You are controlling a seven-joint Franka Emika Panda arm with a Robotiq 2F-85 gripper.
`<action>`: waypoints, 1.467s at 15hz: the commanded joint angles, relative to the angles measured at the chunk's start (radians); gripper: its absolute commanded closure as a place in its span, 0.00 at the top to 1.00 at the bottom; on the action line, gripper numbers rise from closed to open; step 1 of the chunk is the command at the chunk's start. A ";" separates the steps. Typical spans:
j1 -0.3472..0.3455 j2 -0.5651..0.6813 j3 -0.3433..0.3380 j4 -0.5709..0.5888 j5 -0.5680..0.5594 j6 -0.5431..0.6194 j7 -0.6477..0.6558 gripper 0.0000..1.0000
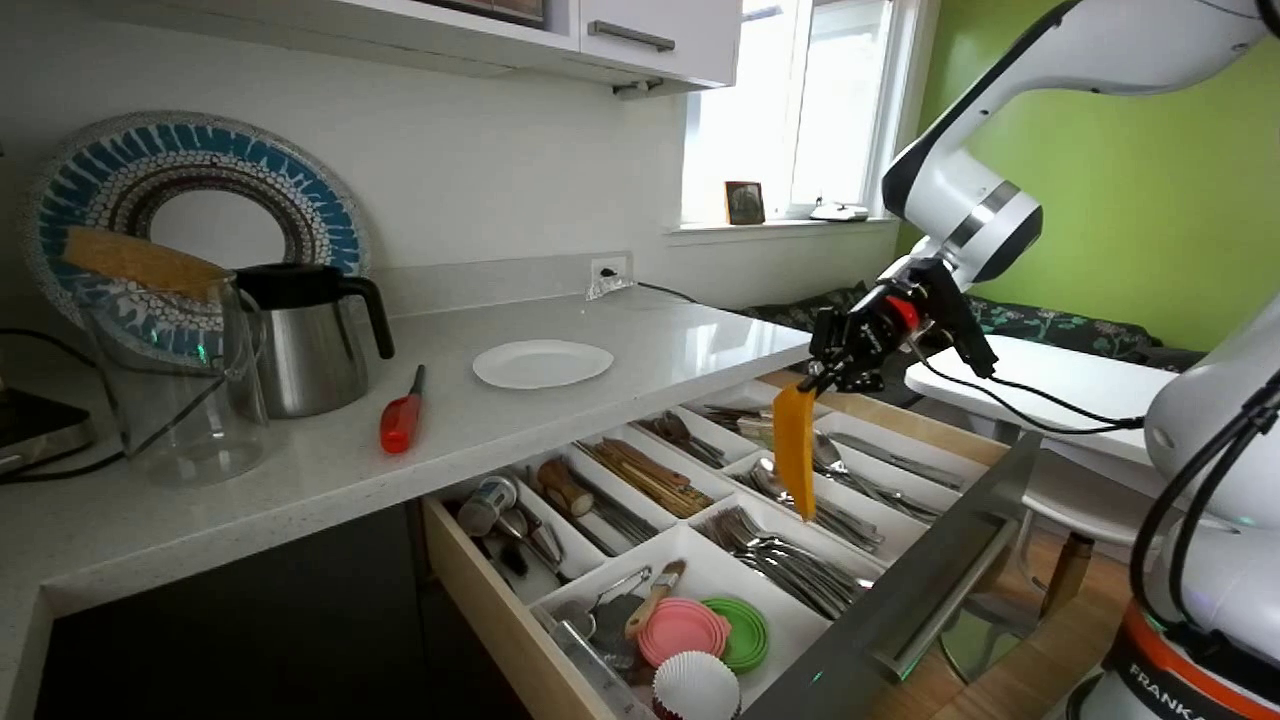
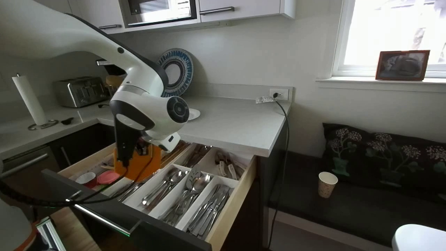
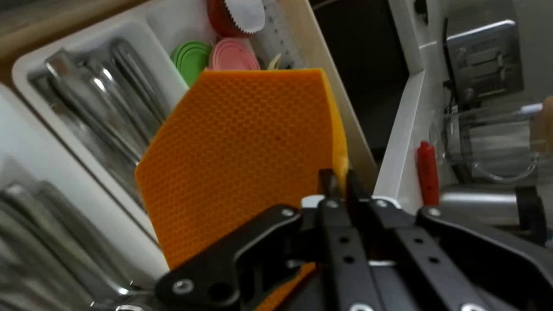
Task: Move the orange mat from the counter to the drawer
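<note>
The orange mat [image 1: 795,450] hangs on edge from my gripper [image 1: 815,382] above the open drawer [image 1: 905,600]. In the wrist view the mat [image 3: 242,160] looks many-sided, with a honeycomb texture, and its thin edge runs between the fingertips [image 3: 339,183]. The gripper is shut on it. In an exterior view the mat [image 2: 139,165] is partly covered by the arm and cables. The drawer [image 2: 237,202] holds cutlery in white compartments. Its wooden side also shows in the wrist view [image 3: 322,65]. The white counter [image 1: 640,335] lies behind the drawer.
A white plate [image 1: 542,364], a red lighter [image 1: 402,422], a steel jug [image 1: 312,355] and a glass pitcher [image 1: 190,400] stand on the counter. Pink [image 1: 682,628] and green [image 1: 738,632] round items lie in the drawer's near compartment. The counter edge [image 2: 223,144] overhangs the drawer's back.
</note>
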 commanded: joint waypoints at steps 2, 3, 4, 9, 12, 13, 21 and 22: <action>0.061 -0.251 0.062 -0.186 -0.028 -0.042 0.007 0.02; 0.082 -0.290 0.086 -0.218 -0.013 -0.038 0.011 0.02; 0.104 -0.327 0.108 -0.247 0.005 -0.037 0.015 0.02; 0.225 -0.322 0.201 -0.169 0.154 -0.023 0.033 0.02; 0.277 -0.296 0.269 -0.159 0.266 0.013 0.032 0.02; 0.248 -0.300 0.241 -0.158 0.216 -0.017 0.014 0.02; 0.249 -0.269 0.251 -0.141 0.204 -0.004 0.002 0.02; 0.256 -0.232 0.259 -0.127 0.201 0.004 -0.017 0.02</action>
